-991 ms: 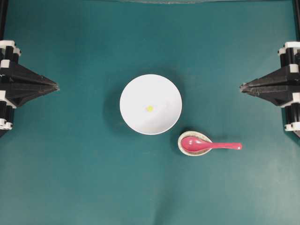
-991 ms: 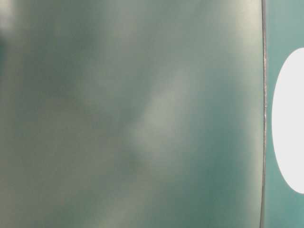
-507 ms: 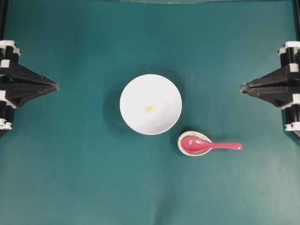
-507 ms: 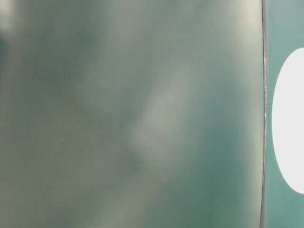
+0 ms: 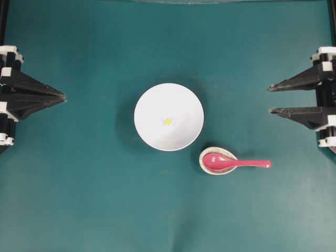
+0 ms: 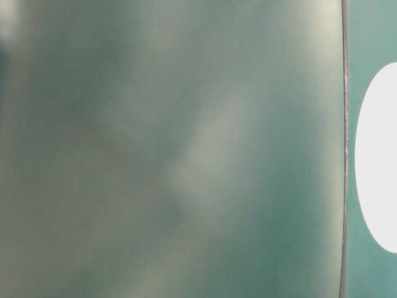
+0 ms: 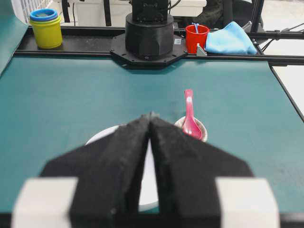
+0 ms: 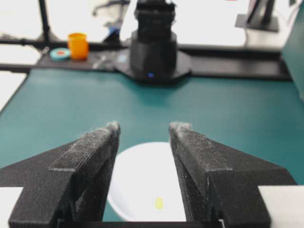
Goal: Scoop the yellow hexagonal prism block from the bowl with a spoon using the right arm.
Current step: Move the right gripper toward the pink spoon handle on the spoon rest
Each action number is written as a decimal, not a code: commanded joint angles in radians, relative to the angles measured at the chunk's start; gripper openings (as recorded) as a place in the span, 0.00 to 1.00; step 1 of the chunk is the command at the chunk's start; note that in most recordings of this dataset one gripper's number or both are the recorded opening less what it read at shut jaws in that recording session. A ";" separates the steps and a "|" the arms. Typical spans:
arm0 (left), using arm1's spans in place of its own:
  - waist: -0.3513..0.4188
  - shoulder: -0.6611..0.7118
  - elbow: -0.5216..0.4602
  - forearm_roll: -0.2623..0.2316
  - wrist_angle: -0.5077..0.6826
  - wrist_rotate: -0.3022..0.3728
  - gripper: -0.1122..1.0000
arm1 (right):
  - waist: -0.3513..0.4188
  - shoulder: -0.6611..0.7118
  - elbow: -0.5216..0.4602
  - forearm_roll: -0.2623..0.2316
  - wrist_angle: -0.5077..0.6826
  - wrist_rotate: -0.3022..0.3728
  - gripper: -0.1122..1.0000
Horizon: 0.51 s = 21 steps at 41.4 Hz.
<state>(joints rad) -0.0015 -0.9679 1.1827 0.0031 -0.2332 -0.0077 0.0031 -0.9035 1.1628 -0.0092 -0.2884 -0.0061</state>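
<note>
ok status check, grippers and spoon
Right gripper jaws open, empty; left gripper shut. Spoon untouched on its rest. Yellow block in bowl. Nothing blocking.

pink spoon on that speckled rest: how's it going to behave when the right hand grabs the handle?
The spoon looks glossy, so probably rigid and slippery under the fingers. Its scoop sits in the speckled rest while the handle juts out past it, so it may pivot or tilt when pinched. The right hand is open and well clear of it.
</note>
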 commanded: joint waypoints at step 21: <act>-0.002 0.005 -0.026 0.002 0.012 -0.003 0.17 | 0.051 0.273 0.008 0.028 -0.078 0.067 0.57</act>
<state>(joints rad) -0.0015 -0.9679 1.1827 0.0031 -0.2163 -0.0092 0.0368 -0.6581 1.1796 0.0169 -0.3405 0.0568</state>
